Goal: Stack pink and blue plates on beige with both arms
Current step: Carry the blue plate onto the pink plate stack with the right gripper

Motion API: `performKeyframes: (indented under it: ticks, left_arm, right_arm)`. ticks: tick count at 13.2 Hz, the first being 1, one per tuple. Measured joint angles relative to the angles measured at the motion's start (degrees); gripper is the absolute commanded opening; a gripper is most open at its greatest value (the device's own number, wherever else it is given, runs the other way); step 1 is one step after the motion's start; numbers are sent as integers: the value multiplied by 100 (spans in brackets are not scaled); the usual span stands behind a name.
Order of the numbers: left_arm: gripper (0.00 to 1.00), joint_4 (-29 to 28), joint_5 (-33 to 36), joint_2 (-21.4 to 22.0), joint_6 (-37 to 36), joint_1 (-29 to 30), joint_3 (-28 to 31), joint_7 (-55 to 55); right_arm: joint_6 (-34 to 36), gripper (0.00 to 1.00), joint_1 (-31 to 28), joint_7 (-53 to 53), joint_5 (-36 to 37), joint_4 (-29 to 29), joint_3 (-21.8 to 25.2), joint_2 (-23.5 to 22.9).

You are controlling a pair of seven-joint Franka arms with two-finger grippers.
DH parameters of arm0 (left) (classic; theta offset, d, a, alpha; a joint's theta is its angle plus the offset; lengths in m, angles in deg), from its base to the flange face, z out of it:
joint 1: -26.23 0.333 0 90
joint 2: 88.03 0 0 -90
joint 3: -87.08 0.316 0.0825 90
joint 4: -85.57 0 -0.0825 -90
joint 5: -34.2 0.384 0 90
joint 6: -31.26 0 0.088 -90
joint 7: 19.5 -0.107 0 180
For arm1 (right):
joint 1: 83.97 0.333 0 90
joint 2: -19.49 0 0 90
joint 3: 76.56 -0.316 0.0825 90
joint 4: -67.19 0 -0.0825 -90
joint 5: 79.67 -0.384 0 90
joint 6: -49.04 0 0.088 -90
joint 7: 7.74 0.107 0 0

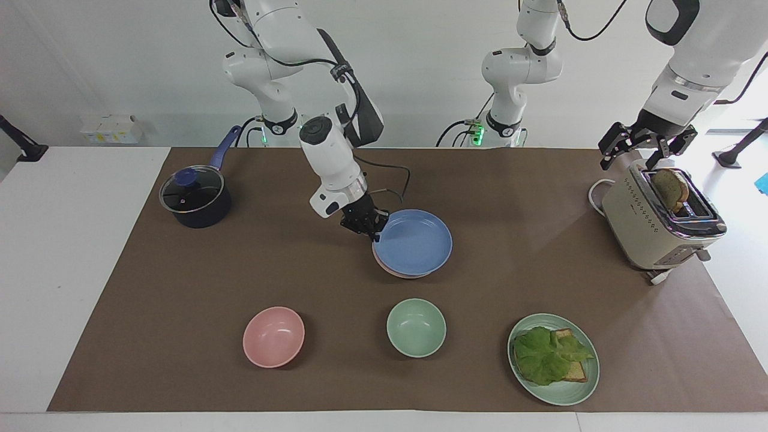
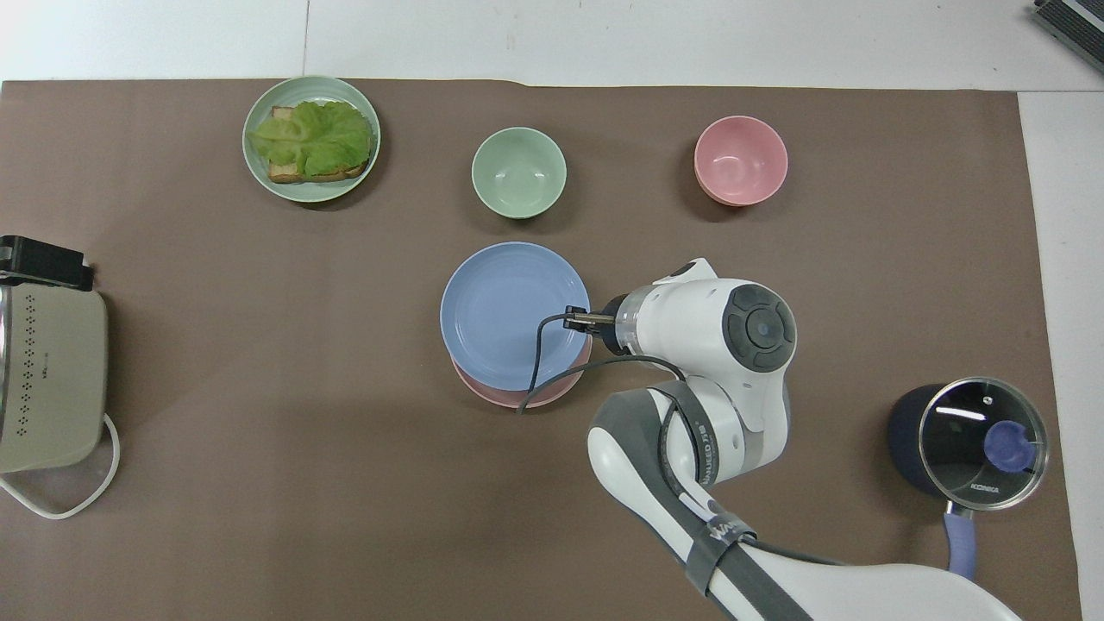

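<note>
Nearest the robots, at the right arm's end of the bench (image 1: 36, 252), a dark saucepan (image 1: 195, 200) with a glass lid sits just inside the edge of the brown mat (image 1: 180, 288), its blue handle pointing toward the robots. At the left arm's end a beige toaster (image 1: 657, 222) with a slice of bread in its slot stands at the mat's edge, and the left gripper (image 1: 647, 150) hangs over the toaster's nearer end with its jaws spread wide and nothing between them. In the middle of the mat the right gripper (image 1: 373, 235) has its jaws closed on the rim of the blue plate (image 1: 414, 241), on the edge turned toward the right arm's end. The blue plate lies almost squarely over the pink plate (image 2: 517, 395), of which only a thin crescent shows; whether the two touch cannot be told. No beige plate is visible under the pink one. Broad bare mat lies between the stack and the saucepan, and between the stack and the toaster. Farther from the robots stand three pieces in a row, well apart from each other: a pink bowl (image 1: 273, 336) toward the right arm's end, a green bowl (image 1: 416, 327) just out from the stack, and a pale green plate (image 1: 570, 393) with lettuce on toast toward the left arm's end.
</note>
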State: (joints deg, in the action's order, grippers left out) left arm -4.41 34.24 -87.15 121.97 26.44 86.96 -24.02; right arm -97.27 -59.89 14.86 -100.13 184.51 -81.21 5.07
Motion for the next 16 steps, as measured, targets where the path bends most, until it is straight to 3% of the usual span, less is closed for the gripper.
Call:
performKeyframes:
  ticks: [7, 9, 16]
  left_arm:
    - [100, 0, 0, 1, -5, 4, 43, 0]
    - [100, 0, 0, 1, -5, 4, 43, 0]
    - [100, 0, 0, 1, -5, 4, 43, 0]
  right_arm:
    - [-11, 0, 8, 8, 0, -11, 11, -149]
    - [8, 13, 57, 9, 0, 14, 6, -149]
    - [431, 13, 147, 197, -3, 25, 6, -136]
